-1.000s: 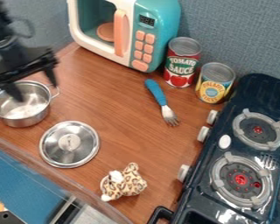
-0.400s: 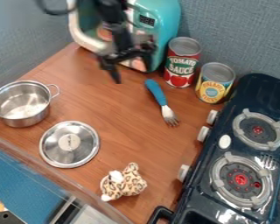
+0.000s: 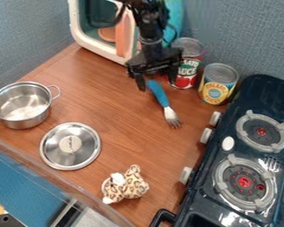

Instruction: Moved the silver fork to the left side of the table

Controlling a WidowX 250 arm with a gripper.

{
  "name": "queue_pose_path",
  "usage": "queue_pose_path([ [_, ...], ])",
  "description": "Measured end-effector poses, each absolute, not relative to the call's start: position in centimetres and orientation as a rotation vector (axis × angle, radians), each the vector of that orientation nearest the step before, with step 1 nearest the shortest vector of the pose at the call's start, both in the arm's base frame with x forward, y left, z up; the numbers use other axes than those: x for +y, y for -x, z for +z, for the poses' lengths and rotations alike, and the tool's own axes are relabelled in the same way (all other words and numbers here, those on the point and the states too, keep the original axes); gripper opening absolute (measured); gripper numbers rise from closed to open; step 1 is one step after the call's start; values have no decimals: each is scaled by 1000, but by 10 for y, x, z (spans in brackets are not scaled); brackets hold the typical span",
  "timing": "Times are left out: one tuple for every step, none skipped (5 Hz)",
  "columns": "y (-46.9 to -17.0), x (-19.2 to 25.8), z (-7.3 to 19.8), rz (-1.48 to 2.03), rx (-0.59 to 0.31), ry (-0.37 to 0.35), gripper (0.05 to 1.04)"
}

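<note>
In the camera view, the black two-finger pincer (image 3: 157, 83) hangs at the handle end of the silver fork with a blue handle (image 3: 159, 94), its fingers spread apart; whether they touch it, I cannot tell. The fork lies on the brown wooden desk (image 3: 108, 106), between the round silver metal lid (image 3: 70, 146) and the yellow-labelled metal can (image 3: 216, 91).

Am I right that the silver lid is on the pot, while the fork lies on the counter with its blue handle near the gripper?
Not quite: the camera view shows the lid on the counter beside the pot. The fork does lie on it, its blue handle near the gripper.
</note>
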State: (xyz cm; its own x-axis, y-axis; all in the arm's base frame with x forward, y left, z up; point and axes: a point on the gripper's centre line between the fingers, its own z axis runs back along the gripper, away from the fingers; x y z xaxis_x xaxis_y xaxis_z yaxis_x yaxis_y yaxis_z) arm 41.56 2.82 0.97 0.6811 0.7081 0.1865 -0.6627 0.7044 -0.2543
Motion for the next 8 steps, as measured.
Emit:
queue_pose_path([
  [-417,23,-9,749,-270,123,1000],
  [-419,20,-22,747,-236,133,1000],
  [-421,20,-26,733,-233,134,962],
  [-422,21,-27,731,-250,126,679],
  [-419,24,-30,739,-254,115,390],
  [-417,25,-30,727,-243,101,349],
  [-410,31,-28,685,-209,105,349],
  [-398,50,3,722,-239,131,349],
])
